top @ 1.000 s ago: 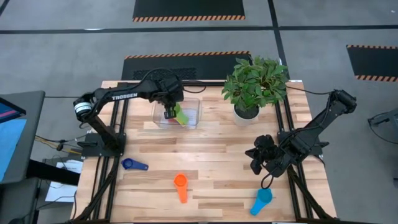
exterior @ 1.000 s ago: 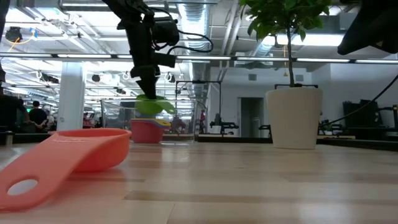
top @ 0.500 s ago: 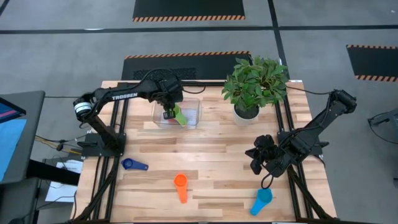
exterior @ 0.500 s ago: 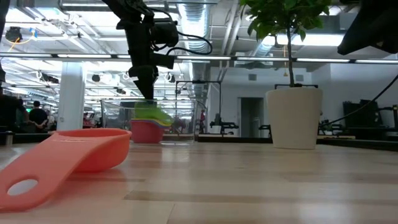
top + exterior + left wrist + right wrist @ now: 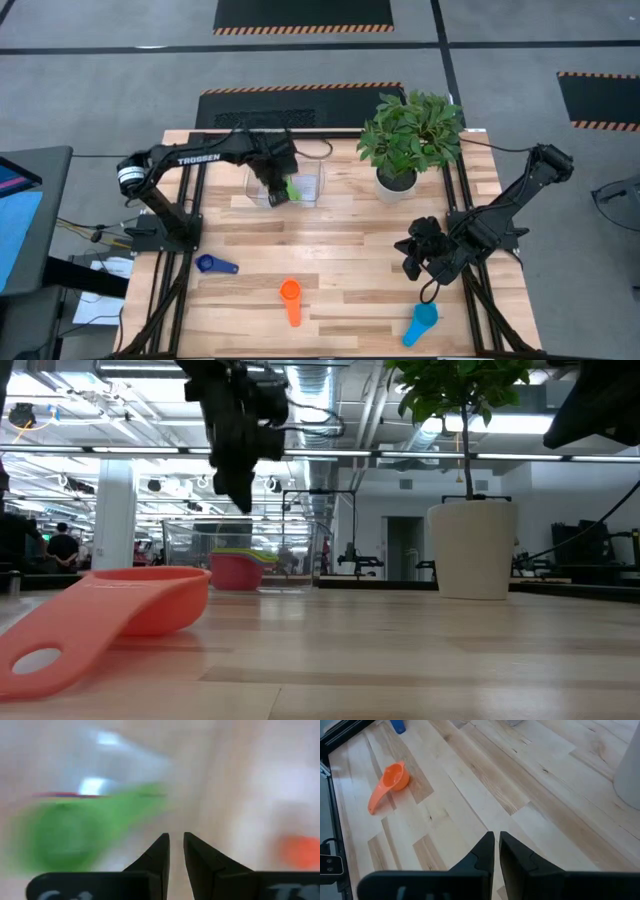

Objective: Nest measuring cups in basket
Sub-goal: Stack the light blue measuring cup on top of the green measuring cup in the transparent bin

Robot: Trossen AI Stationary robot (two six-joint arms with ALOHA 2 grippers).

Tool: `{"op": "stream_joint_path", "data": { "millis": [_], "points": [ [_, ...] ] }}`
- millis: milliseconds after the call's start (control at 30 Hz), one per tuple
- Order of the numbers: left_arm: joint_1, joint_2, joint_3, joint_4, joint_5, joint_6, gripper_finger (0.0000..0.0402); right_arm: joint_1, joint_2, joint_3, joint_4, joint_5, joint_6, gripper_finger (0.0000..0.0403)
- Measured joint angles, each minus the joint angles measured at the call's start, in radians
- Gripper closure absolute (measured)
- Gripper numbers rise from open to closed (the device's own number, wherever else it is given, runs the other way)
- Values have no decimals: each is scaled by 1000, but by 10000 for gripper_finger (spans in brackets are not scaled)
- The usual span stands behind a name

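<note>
Left end effector (image 5: 272, 180) above clear basket (image 5: 312, 190) (green cup (image 5: 292, 187) inside).

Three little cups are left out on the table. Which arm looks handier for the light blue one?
The right. Its gripper hangs well above the table's right side, nearest the light blue cup. The left gripper is across the table, above the basket holding the green cup.

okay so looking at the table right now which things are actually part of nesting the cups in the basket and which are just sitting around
Part of the job:
- basket, clear, holding the stack
- green cup on the red cup in it
- dark blue cup, loose on the table
- orange cup, loose
- light blue cup, loose
- left gripper over the basket
- right gripper, waiting

Just lying about:
- potted plant
</note>
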Motion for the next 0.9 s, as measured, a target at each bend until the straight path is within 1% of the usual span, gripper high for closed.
{"op": "stream_joint_path", "data": {
  "millis": [67,100,133,200,267,367,433,500,600,667,767,900],
  "points": [
    [-64,-1,0,13,136,-62,358,0,0,0,-4,-9,-2,349],
    [-104,-1,0,16,174,-74,358,2,0,0,-5,-31,-14,349],
    [-146,-1,0,13,194,-83,358,4,0,0,-5,-69,-34,349],
    [-240,-1,0,11,184,-105,358,16,0,0,-13,-165,-74,349],
    [-333,-1,0,21,130,-141,358,36,0,0,-31,-249,-79,349],
    [-462,-1,-1,90,13,-222,358,89,5,0,-56,-324,-79,349],
    [-531,-1,-1,148,-70,-261,358,138,17,0,-72,-336,-61,349],
    [-584,-1,-1,204,-171,-301,358,187,37,0,-94,-325,-29,349],
    [-635,-1,-1,273,-294,-364,358,240,97,0,-109,-301,6,349],
    [-656,-1,-1,311,-340,-401,358,259,147,0,-106,-303,5,349],
    [-671,-1,-1,355,-372,-448,358,279,219,0,-84,-338,-6,348],
    [-672,-1,-1,385,-385,-489,358,291,279,0,3,-449,-65,336]
  ]
}}
